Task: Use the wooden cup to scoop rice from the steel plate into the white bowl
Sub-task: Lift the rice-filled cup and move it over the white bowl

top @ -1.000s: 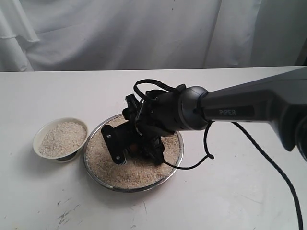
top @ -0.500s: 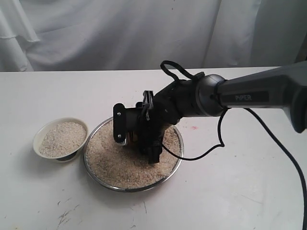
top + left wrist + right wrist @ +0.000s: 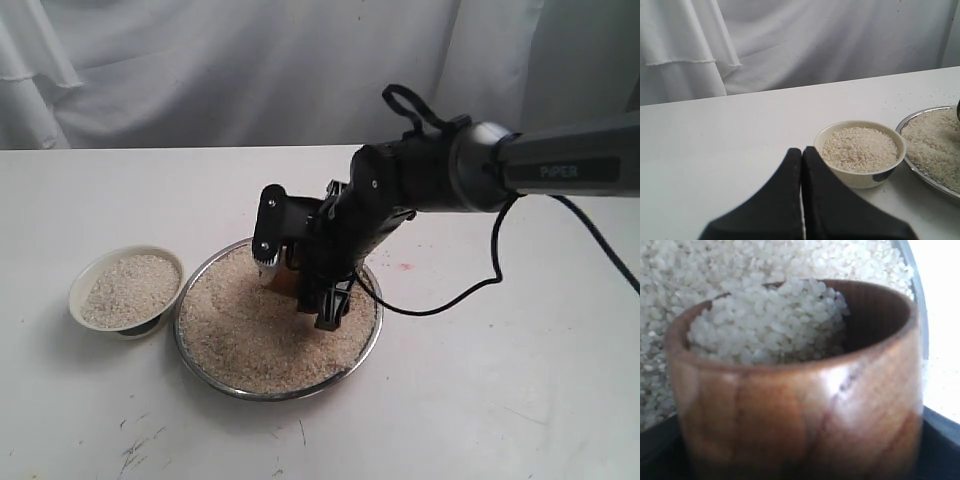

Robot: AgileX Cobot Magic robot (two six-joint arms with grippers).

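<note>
The steel plate (image 3: 205,362) sits mid-table, heaped with rice (image 3: 250,335). My right gripper (image 3: 296,290) is low over the plate's far half, shut on the wooden cup (image 3: 284,283), of which only a sliver shows between the fingers. In the right wrist view the wooden cup (image 3: 800,405) is roughly upright and holds rice (image 3: 770,325), with plate rice (image 3: 685,270) behind it. The white bowl (image 3: 125,290), holding rice, stands just left of the plate. My left gripper (image 3: 801,151) is shut and empty, a short way from the white bowl (image 3: 862,172).
A black cable (image 3: 440,300) hangs in a loop under the right arm. White cloth (image 3: 250,70) hangs along the table's far edge. The plate's rim (image 3: 912,121) shows beside the bowl in the left wrist view.
The right arm has drawn back to the right and rolled its wrist. The gripper with the cup has swung from lying across the rice to a more upright hold, slightly higher.
</note>
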